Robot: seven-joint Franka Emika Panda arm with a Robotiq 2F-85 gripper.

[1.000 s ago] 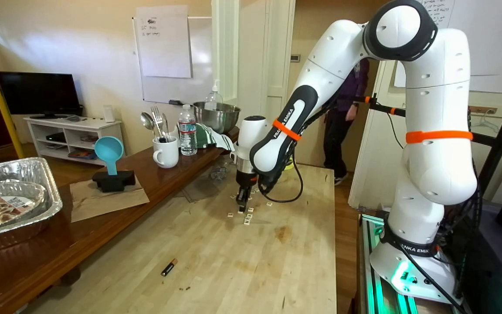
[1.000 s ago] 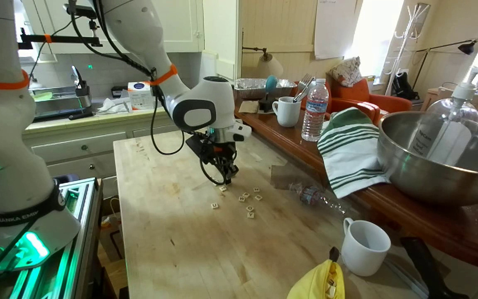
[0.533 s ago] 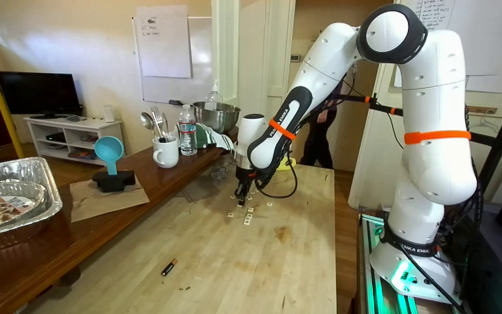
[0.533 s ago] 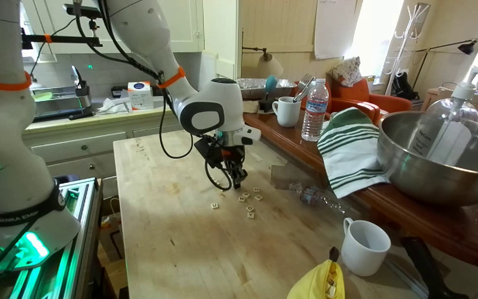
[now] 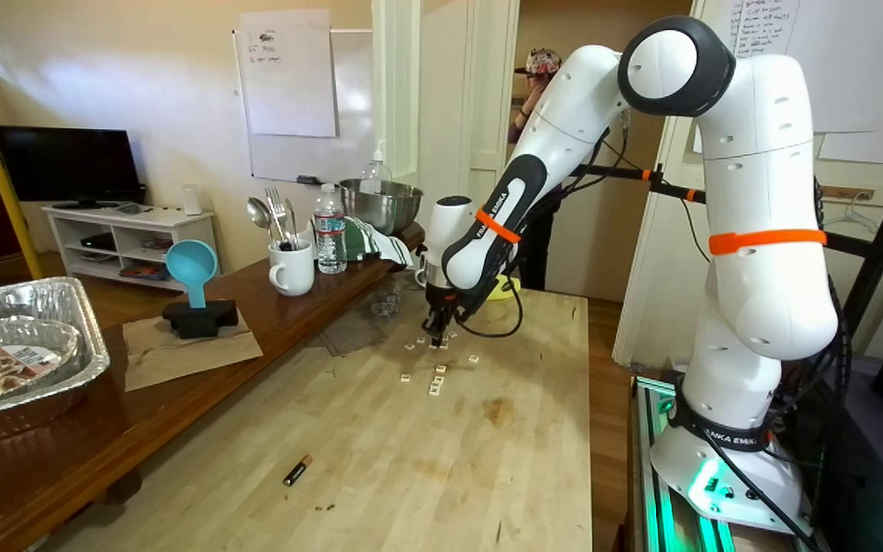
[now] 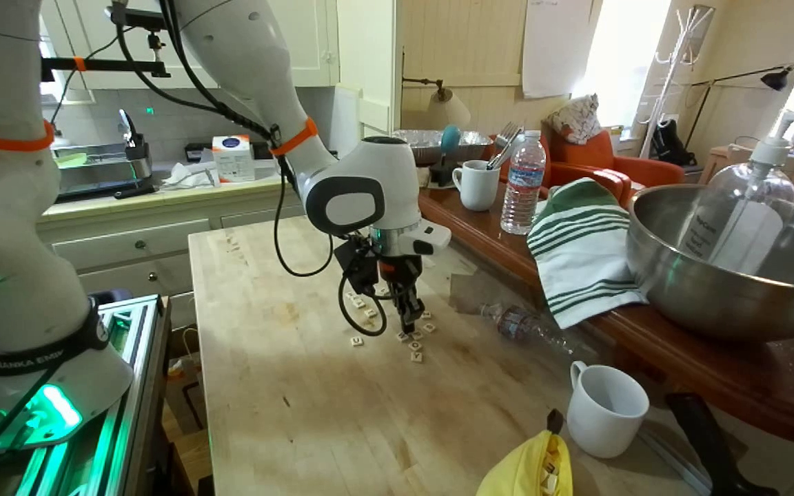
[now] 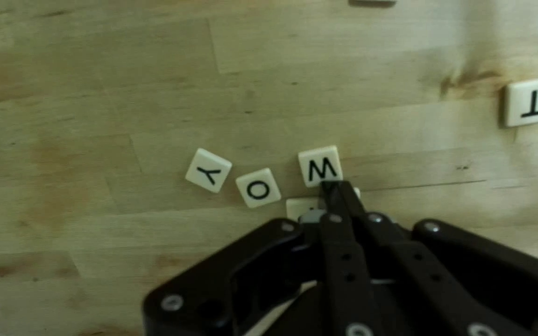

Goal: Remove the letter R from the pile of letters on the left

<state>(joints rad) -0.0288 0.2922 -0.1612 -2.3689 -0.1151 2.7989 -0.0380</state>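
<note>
Presumably the pile of letters (image 6: 415,346) lies loose and mostly face up on the wooden table (image 6: 300,406) so each can be read: pale square tiles, black characters, Y (image 7: 208,171), O (image 7: 258,188) and W (image 7: 320,166) legible, R nowhere I can make out. Right over it hangs the gripper (image 7: 338,185), fingers narrow, side by side, perhaps to nudge one tile aside; whether the tips touch one I cannot tell
</note>
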